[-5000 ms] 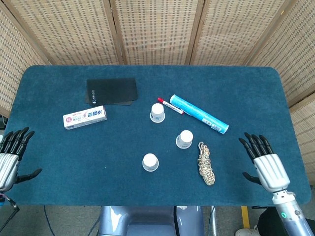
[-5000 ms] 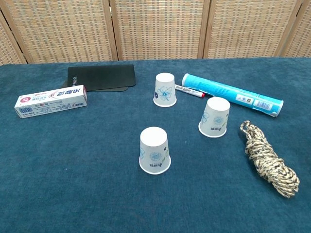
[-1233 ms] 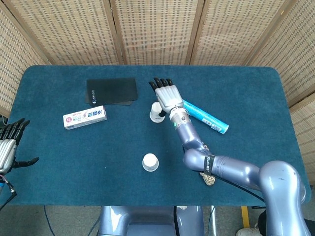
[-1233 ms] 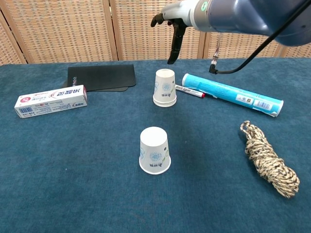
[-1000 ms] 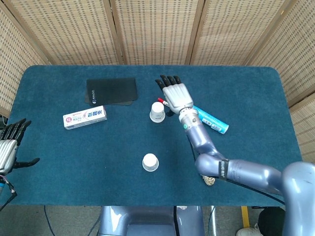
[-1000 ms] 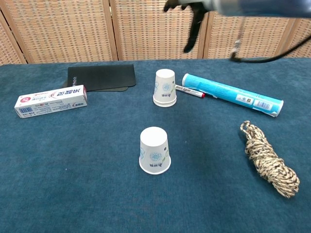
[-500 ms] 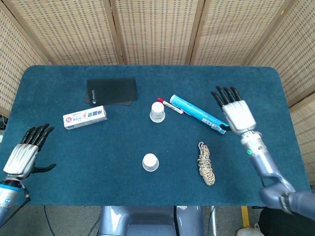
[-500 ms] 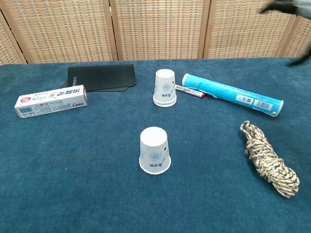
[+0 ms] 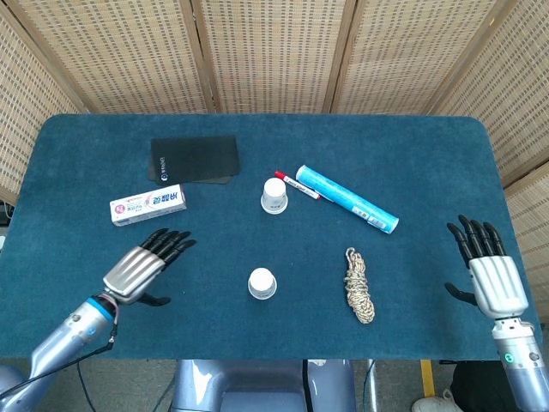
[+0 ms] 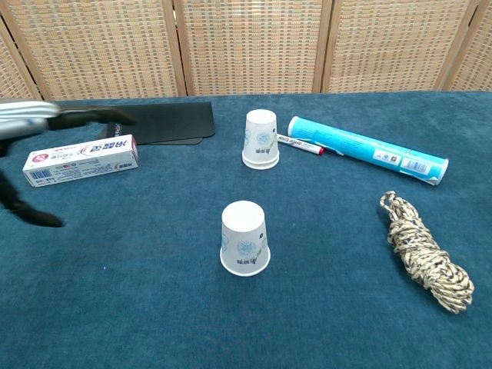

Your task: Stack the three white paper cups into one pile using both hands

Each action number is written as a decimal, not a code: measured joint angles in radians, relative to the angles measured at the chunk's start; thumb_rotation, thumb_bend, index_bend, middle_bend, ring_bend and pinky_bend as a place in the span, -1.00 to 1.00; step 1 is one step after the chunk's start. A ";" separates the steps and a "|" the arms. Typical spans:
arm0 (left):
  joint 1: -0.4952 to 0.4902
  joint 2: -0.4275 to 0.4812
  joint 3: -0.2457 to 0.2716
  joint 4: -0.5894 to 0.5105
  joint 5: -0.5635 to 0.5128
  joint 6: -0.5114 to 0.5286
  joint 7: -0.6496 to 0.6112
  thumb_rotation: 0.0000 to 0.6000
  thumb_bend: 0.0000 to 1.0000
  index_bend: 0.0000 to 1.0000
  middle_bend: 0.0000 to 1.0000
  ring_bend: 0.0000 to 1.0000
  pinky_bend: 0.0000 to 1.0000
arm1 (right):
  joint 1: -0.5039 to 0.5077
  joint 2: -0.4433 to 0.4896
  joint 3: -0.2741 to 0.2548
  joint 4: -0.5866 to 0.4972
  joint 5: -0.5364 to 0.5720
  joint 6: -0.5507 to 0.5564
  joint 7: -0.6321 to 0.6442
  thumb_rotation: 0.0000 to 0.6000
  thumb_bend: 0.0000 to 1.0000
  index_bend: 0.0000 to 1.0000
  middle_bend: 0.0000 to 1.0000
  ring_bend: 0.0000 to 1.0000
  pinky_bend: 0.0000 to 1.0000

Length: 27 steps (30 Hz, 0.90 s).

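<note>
Only two white cup shapes show, both upside down on the blue table. The far cup (image 9: 274,196) (image 10: 260,138) stands by the red marker and looks a little taller than the other. Alone nearer the front edge stands the near cup (image 9: 262,283) (image 10: 245,238). My left hand (image 9: 146,264) (image 10: 31,127) hovers to the left of the near cup, fingers spread toward it and holding nothing; it is blurred in the chest view. At the table's right edge my right hand (image 9: 493,275) is spread and empty, far from both cups.
A toothpaste box (image 9: 147,204) (image 10: 81,160) and a black pouch (image 9: 195,159) (image 10: 160,123) lie at the back left. A blue tube (image 9: 347,199) (image 10: 367,149) and red marker (image 9: 297,185) (image 10: 300,144) lie right of the far cup. A rope coil (image 9: 359,285) (image 10: 423,261) lies front right.
The middle-right cup seen earlier is gone from its spot. My right hand has drawn back from the far cup to the right edge. My left hand has moved in toward the near cup.
</note>
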State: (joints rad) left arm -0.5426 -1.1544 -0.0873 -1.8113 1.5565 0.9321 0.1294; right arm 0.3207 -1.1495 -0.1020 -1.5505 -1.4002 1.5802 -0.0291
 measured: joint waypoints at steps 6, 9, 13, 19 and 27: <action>-0.143 -0.120 -0.059 0.021 -0.038 -0.128 0.144 1.00 -0.79 -0.89 -1.00 -1.00 -0.90 | -0.032 0.010 0.010 -0.014 -0.008 0.004 -0.003 1.00 -1.00 -0.94 -1.00 -1.00 -1.00; -0.212 -0.184 -0.086 0.047 -0.086 -0.197 0.200 1.00 -0.73 -0.79 -1.00 -0.95 -0.82 | -0.041 0.011 0.028 -0.009 -0.012 0.008 0.005 1.00 -1.00 -0.93 -1.00 -1.00 -1.00; -0.290 -0.266 -0.110 0.093 -0.151 -0.263 0.263 1.00 -0.57 -0.69 -0.97 -0.89 -0.75 | -0.053 0.014 0.049 -0.007 -0.015 0.009 0.015 1.00 -1.00 -0.92 -1.00 -1.00 -1.00; -0.367 -0.361 -0.120 0.178 -0.250 -0.300 0.370 1.00 -0.34 -0.61 -0.92 -0.85 -0.71 | -0.064 0.014 0.073 -0.001 -0.018 -0.009 0.027 1.00 -1.00 -0.92 -1.00 -1.00 -1.00; -0.444 -0.442 -0.100 0.263 -0.393 -0.306 0.474 1.00 -0.35 -0.53 -0.84 -0.78 -0.65 | -0.081 0.017 0.105 -0.002 -0.016 -0.030 0.036 1.00 -1.00 -0.92 -1.00 -1.00 -1.00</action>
State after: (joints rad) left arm -0.9867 -1.5969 -0.1870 -1.5487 1.1634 0.6264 0.6032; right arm 0.2401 -1.1325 0.0034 -1.5524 -1.4162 1.5507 0.0069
